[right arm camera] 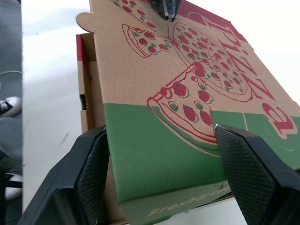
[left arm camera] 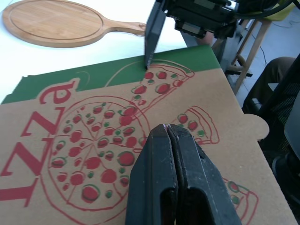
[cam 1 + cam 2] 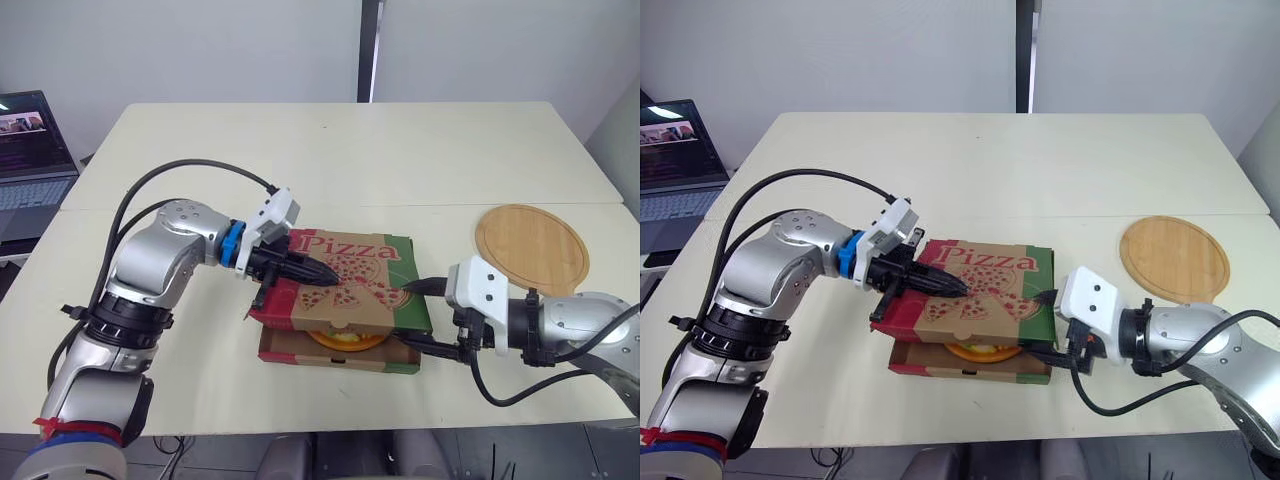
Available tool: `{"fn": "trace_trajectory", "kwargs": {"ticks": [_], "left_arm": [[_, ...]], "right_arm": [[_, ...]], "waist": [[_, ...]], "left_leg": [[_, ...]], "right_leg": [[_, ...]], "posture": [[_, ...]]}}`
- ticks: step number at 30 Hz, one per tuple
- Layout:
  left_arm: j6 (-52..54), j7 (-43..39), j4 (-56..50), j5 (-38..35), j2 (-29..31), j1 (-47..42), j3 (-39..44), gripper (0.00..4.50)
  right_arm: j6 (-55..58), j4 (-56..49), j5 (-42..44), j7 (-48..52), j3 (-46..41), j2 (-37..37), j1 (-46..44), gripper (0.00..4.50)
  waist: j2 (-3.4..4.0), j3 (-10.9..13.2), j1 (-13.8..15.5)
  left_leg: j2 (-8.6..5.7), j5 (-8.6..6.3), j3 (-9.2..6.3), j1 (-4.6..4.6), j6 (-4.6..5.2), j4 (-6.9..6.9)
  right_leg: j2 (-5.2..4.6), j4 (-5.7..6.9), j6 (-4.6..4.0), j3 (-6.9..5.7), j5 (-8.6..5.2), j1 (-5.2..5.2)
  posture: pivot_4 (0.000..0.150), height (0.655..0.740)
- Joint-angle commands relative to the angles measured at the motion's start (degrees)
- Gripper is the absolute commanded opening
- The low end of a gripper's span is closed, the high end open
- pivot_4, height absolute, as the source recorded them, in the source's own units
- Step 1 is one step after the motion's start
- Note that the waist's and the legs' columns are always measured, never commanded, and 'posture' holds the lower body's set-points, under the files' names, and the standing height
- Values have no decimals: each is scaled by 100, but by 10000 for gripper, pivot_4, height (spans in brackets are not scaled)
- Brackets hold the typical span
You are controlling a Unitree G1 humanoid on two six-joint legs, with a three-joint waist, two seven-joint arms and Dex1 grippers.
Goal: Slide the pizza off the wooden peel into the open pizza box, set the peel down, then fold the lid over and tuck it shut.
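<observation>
The pizza box (image 3: 350, 285) sits near the table's front edge, its printed lid (image 2: 93, 154) folded down but still raised at the front. The pizza (image 3: 345, 341) shows through that front gap. My left gripper (image 3: 330, 271) is shut, its tip resting on the middle of the lid (image 1: 187, 75). My right gripper (image 3: 420, 317) is open at the box's right side, with one finger above the lid's green edge (image 1: 159, 159) and the other low beside the box. The round wooden peel (image 3: 530, 247) lies flat on the table to the right of the box.
An open laptop (image 3: 30, 150) stands on a side table at the far left. The cream table (image 3: 350, 150) stretches wide behind the box. Cables trail from both arms.
</observation>
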Motion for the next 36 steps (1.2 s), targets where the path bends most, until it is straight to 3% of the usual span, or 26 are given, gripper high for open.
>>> {"fn": "trace_trajectory", "kwargs": {"ticks": [1, 8, 17, 21, 25, 32, 33, 36], "left_arm": [[-93, 30, -200, 54, 15, 66, -67, 0], [-313, 72, -200, 218, 39, 249, -152, 0], [-502, 226, -116, 323, -4, 347, -94, 0], [-520, 269, -108, 317, -7, 358, -75, 0], [-514, 293, -120, 307, -2, 365, -63, 0], [-498, 318, -124, 280, 12, 359, -45, 0], [-497, 318, -113, 279, 6, 345, -47, 0], [-506, 309, -83, 286, -1, 317, -55, 0]], "right_arm": [[-117, -165, -146, -26, -30, 55, 78, 36965], [54, -317, 99, -108, -406, 141, 375, 36965], [705, 119, 1878, -11, -2681, 54, 1347, 36965], [457, 501, 1041, -11, -2326, -146, 1529, 36965], [-89, 712, 138, 146, -1416, -212, 1477, 27610], [-93, 657, 336, 336, -801, 293, 1076, 2551], [-66, 651, 372, 346, -743, 360, 1039, 257], [-38, 649, 448, 356, -624, 510, 957, 257]], "waist": [[0, 0, 1], [0, 0, 7], [-3, -2, 94], [-3, -2, 100], [-3, -2, 97], [-4, -3, 100], [-4, -3, 101], [-4, -3, 101]], "left_leg": [[0, 0, 0, 1, 0, 0], [0, 0, 0, 1, 0, 0], [0, -1, 2, 8, 3, 1], [1, -8, 10, 27, 16, -1], [2, -3, 14, 31, 7, -1], [3, 0, 12, 30, 2, -1], [2, 0, 12, 30, 2, -1], [3, 0, 11, 30, 2, -1]], "right_leg": [[0, 0, 0, 0, 0, 0], [0, 1, 0, 0, 0, 0], [0, 2, -1, 2, 0, 9], [1, 3, -1, 7, 0, 23], [2, 4, 0, 8, -1, 23], [2, 3, 0, 9, -1, 22], [2, 3, 0, 10, -1, 22], [2, 4, 0, 9, -1, 22]], "posture": [[1500, 7350], [1500, 7350], [1500, 7350], [1500, 7350], [1500, 7350], [1500, 7350], [1500, 7350], [1500, 7350]]}}
